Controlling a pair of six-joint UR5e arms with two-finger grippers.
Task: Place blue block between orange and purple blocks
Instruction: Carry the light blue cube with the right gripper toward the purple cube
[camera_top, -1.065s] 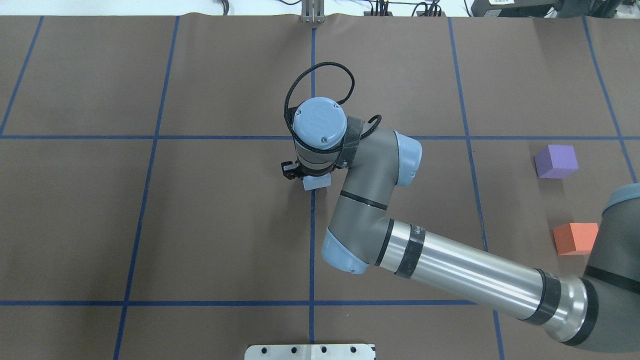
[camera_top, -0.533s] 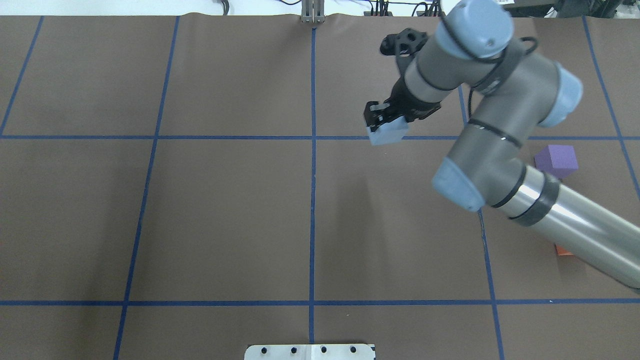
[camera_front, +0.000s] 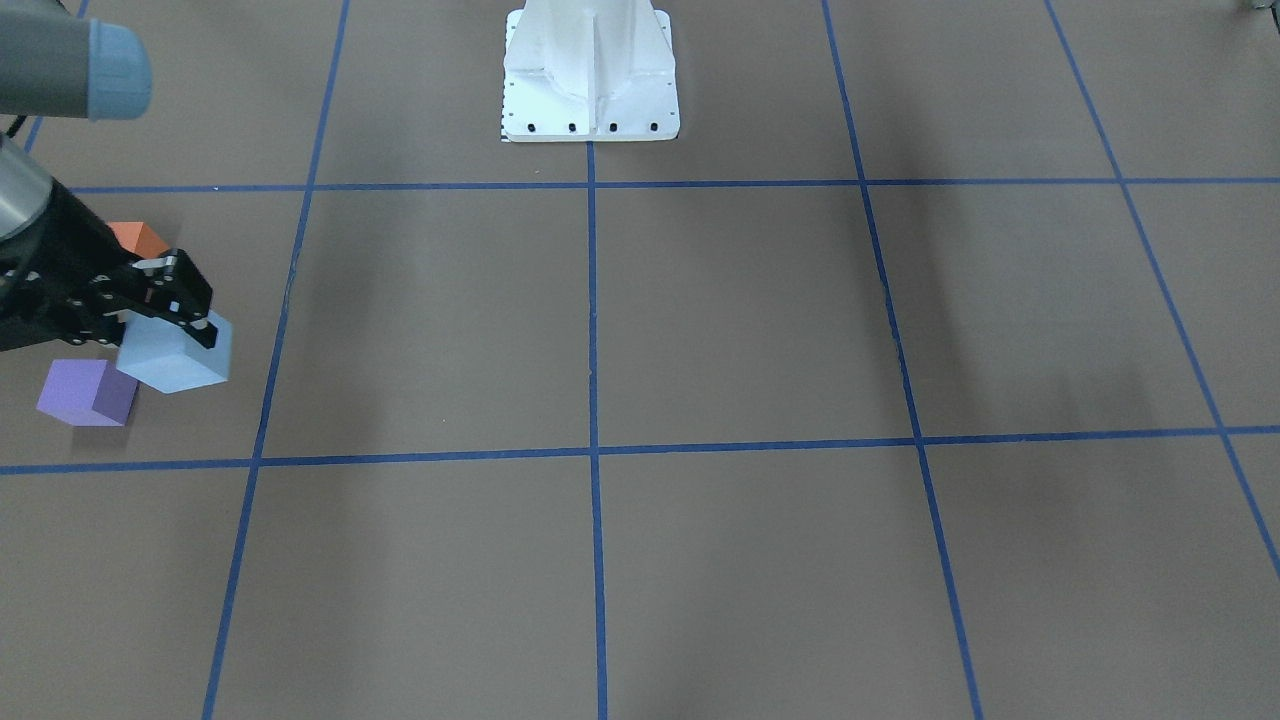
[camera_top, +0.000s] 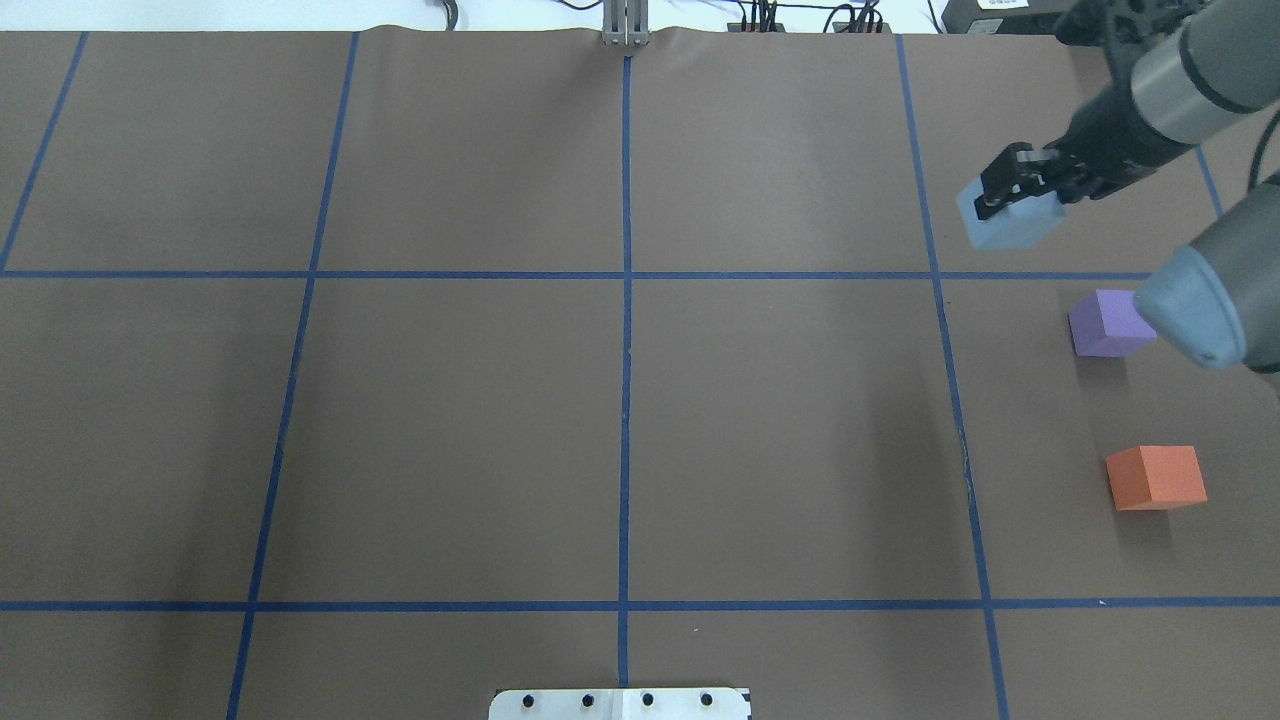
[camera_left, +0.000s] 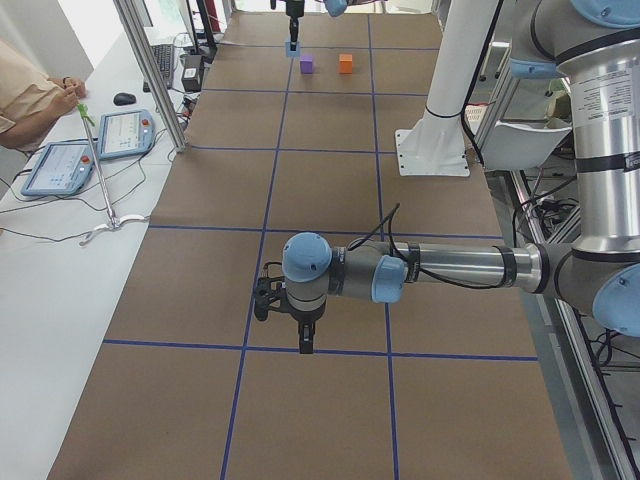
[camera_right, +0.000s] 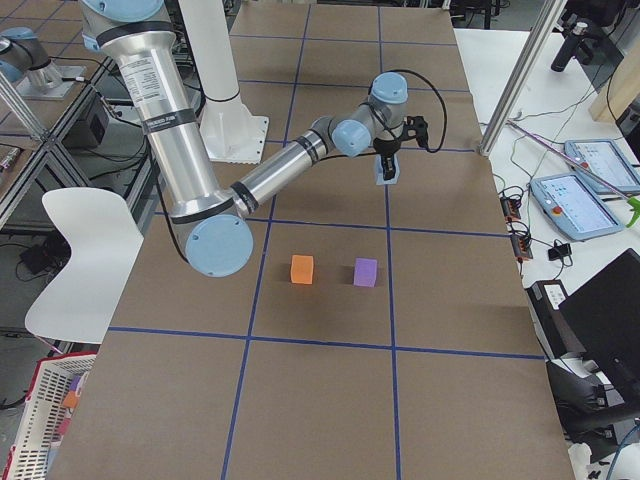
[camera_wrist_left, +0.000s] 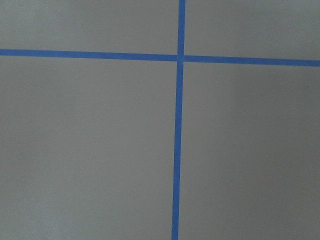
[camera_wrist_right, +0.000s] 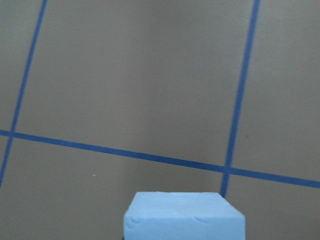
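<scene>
The right fingers (camera_top: 1000, 185) clench the blue block (camera_top: 1012, 225) above the tabletop (camera_top: 780, 400), the wrist slanting down behind them. The purple block (camera_top: 1108, 322) lies robot-ward of them, the orange block (camera_top: 1155, 477) beyond it. The left fingers (camera_left: 302, 340) point downward, empty; I cannot tell how open they are.

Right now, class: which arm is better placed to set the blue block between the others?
Right: its jaws hold the blue block near the purple block and orange block; left arm is distant.
</scene>
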